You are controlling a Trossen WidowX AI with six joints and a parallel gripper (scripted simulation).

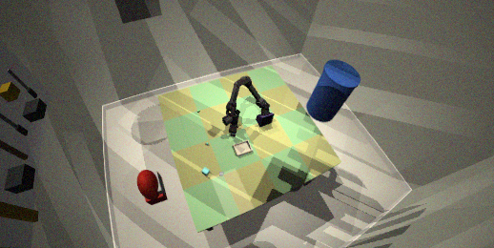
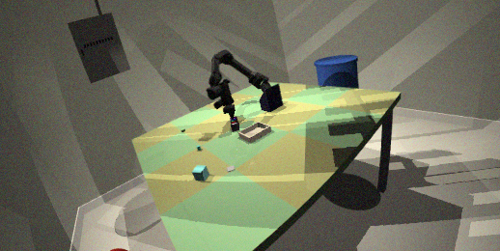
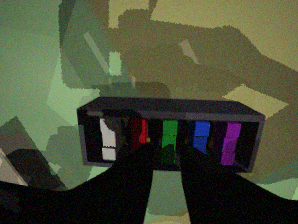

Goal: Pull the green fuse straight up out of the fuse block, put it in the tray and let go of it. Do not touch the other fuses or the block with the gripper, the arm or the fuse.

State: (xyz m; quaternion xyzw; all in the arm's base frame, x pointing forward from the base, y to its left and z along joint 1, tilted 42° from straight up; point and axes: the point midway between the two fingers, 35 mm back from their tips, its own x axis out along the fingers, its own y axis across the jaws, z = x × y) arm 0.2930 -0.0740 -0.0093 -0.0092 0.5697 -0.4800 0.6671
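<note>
Two fingers of the gripper (image 3: 164,163) stood narrowly apart, holding nothing; the green fuse (image 3: 170,137) sat between their tips, in the fuse block (image 3: 169,106).

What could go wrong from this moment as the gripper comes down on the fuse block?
The gripper straddles the green fuse, which is not yet gripped, and the gap is narrow. The red fuse and blue fuse sit close either side, so a finger may brush them. Going lower may hit the fuse block. A tilted pull could drag the fuse against its slot.
</note>
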